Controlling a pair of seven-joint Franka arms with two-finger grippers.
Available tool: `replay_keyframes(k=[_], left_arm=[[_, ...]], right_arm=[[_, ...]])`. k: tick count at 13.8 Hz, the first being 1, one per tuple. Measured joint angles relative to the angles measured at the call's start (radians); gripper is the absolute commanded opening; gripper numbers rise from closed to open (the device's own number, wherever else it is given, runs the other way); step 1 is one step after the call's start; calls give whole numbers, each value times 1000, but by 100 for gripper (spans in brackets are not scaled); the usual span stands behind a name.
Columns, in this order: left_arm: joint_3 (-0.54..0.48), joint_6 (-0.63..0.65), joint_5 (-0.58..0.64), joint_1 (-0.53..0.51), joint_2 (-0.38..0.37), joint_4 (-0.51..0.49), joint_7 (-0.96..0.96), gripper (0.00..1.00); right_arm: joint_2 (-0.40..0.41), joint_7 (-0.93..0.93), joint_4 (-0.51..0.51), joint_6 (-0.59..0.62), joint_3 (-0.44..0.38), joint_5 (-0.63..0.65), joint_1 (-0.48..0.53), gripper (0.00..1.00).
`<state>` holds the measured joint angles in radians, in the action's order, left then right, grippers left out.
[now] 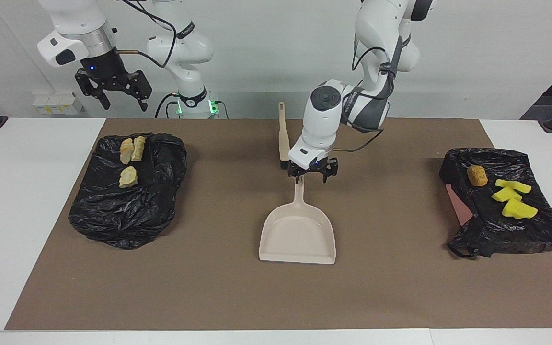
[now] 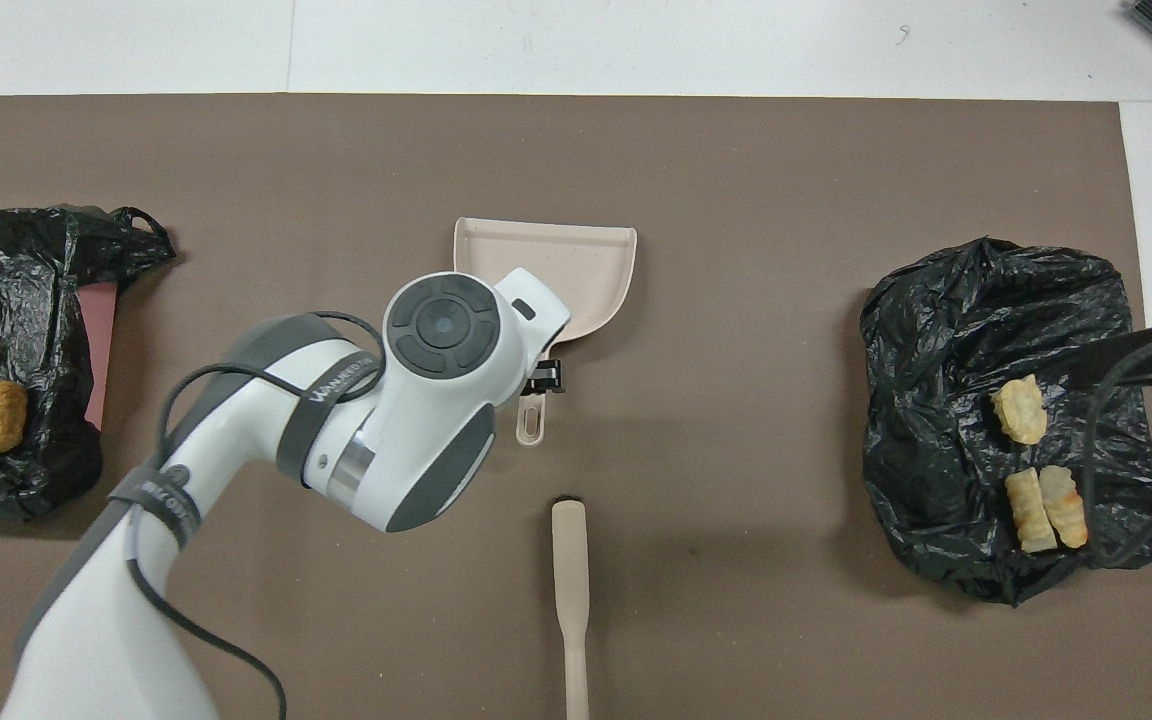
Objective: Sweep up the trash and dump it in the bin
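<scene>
Dustpan [image 1: 298, 231] lying flat at mid-bench, trash on black bags at both ends.
Left gripper [image 1: 312, 175] spread above its handle, released; right gripper [image 1: 113, 93] raised, open.

Left arm: reaches out over mid-table, elbow bent, wrist angled down; left gripper [image 1: 313, 174] pts straight down, low, fingers spread apart, nothing betw. them
Right arm: waits, raised at its own end; right gripper [image 1: 119, 98] up in air, fingers apart, holding nothing
</scene>
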<state>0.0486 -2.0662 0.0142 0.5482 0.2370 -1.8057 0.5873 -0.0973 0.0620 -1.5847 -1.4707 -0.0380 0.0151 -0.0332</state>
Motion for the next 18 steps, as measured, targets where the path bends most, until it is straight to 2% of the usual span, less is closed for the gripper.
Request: replay_keyframes(k=[3, 8, 12, 16, 18], left_arm=[[-5, 59, 0, -95, -84, 6, -36, 100], [-12, 127, -8, -272, -186, 9, -281, 100], [-16, 249, -11, -386, -207, 94, -503, 100], [-19, 458, -11, -470, -212, 222, -599, 100], [-22, 506, -11, -488, -234, 240, -636, 100]], right_arm=[[0, 0, 0, 0, 0, -1, 0, 100], [0, 0, 0, 0, 0, -4, 0, 100], [0, 0, 0, 0, 0, -5, 0, 100], [0, 0, 0, 0, 0, -5, 0, 100], [0, 0, 0, 0, 0, -5, 0, 100]])
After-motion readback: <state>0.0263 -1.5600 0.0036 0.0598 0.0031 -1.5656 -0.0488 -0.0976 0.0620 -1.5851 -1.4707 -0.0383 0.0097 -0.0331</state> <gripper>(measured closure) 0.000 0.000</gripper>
